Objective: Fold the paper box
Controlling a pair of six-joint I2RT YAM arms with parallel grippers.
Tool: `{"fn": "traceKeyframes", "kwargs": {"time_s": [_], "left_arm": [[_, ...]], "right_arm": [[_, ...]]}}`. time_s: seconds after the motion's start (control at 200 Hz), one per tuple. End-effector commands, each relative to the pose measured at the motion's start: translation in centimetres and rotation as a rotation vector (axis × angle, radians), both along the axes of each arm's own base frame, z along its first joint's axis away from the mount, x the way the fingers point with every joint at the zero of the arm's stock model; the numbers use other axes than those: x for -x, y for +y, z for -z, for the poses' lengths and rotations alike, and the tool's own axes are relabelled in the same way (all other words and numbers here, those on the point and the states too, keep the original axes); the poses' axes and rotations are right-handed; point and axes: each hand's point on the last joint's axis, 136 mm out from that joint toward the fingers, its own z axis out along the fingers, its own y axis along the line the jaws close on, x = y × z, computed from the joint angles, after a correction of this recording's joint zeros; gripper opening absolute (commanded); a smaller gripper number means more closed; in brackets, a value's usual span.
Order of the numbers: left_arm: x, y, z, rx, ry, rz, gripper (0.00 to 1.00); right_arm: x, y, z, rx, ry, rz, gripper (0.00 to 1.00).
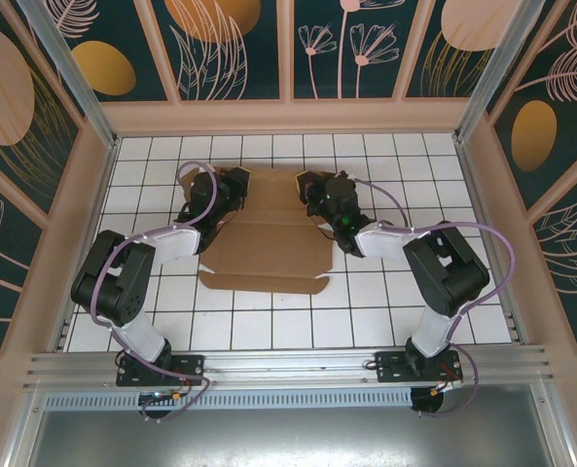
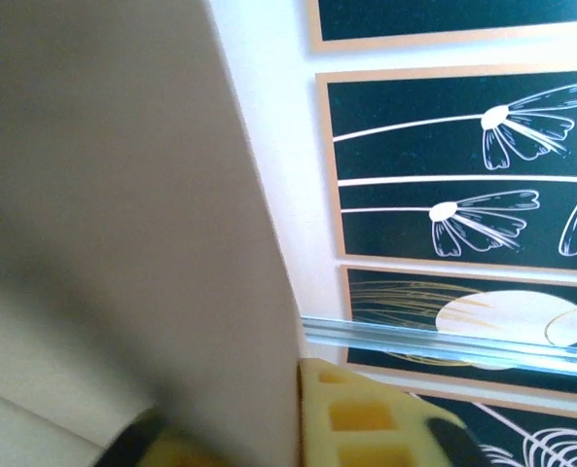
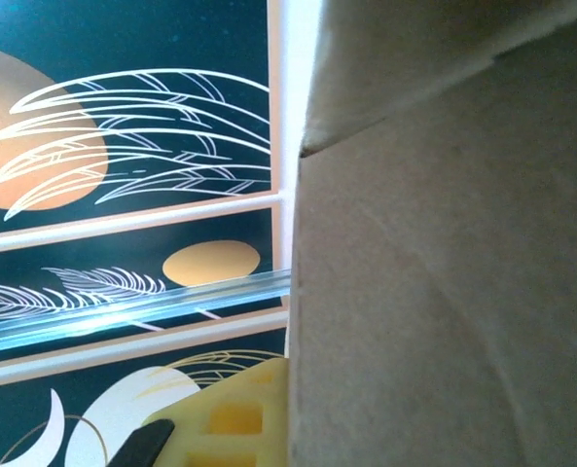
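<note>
Where the white tiled tabletop [image 1: 385, 311] is enclosed, dark teal wall panels [image 1: 234, 44] printed with pale flowers, leaves and orange discs are seen on three sides, and aluminium rails [image 1: 288, 365] are fixed along the near edge. The paper box [image 1: 269, 255], a partly folded die-cut sheet of plain brown corrugated cardboard, is at the middle of the tabletop, between the two arms, its far part held up. Its far left corner is met by the left gripper [image 1: 235, 185] and its far right corner by the right gripper [image 1: 307, 187]. At the left wrist, a cardboard flap is clamped between a yellow finger [image 2: 366, 423] and a blurred one. At the right wrist, cardboard is pressed against one yellow finger [image 3: 232, 423]; the other is hidden, so whether this gripper is closed cannot be told.
</note>
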Motion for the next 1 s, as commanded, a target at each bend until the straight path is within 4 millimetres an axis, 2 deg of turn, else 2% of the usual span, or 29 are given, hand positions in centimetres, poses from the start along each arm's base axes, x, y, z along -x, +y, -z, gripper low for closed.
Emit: {"fn": "traceKeyframes", "kwargs": {"time_s": [0.0,0.105,0.195,0.3,0.385,0.445,0.54,0.661,0.736,0.856,0.996], "left_arm": [[-0.8,0.3,-0.6,-0.009,-0.025,-0.034,0.00],[-0.7,0.7,-0.2,-0.021,-0.015,-0.051,0.00],[-0.5,1.4,0.2,-0.038,-0.003,-0.081,0.00],[-0.3,2.2,0.8,-0.060,0.017,-0.117,0.00],[-0.2,2.5,1.1,-0.066,0.024,-0.132,0.00],[-0.1,2.7,1.5,-0.064,0.027,-0.141,0.00],[0.3,2.9,1.9,-0.041,0.027,-0.148,0.00],[0.7,2.8,1.9,-0.035,0.018,-0.141,0.00],[1.1,2.9,1.6,-0.035,0.003,-0.140,0.00],[1.5,3.0,1.2,-0.060,-0.019,-0.136,0.00],[2.0,3.4,0.6,-0.097,-0.044,-0.143,0.00]], "right_arm": [[-0.1,0.4,-1.0,0.009,-0.081,-0.061,0.09],[0.0,0.5,-0.8,0.102,-0.100,-0.119,0.29],[0.5,0.1,-1.4,0.232,-0.154,-0.161,0.44],[1.4,-1.3,-2.6,0.415,-0.218,-0.162,0.54],[2.5,-2.8,-2.5,0.559,-0.231,-0.154,0.55],[3.6,-3.4,-2.0,0.668,-0.238,-0.171,0.51],[6.0,-1.9,-0.7,0.851,-0.290,-0.280,0.36],[9.7,1.0,3.8,1.018,-0.261,-0.473,0.09],[11.6,2.2,6.7,1.090,-0.240,-0.572,0.00],[13.3,2.6,11.0,1.186,-0.156,-0.674,0.00],[14.2,1.5,15.1,1.261,-0.026,-0.733,0.00]]}}
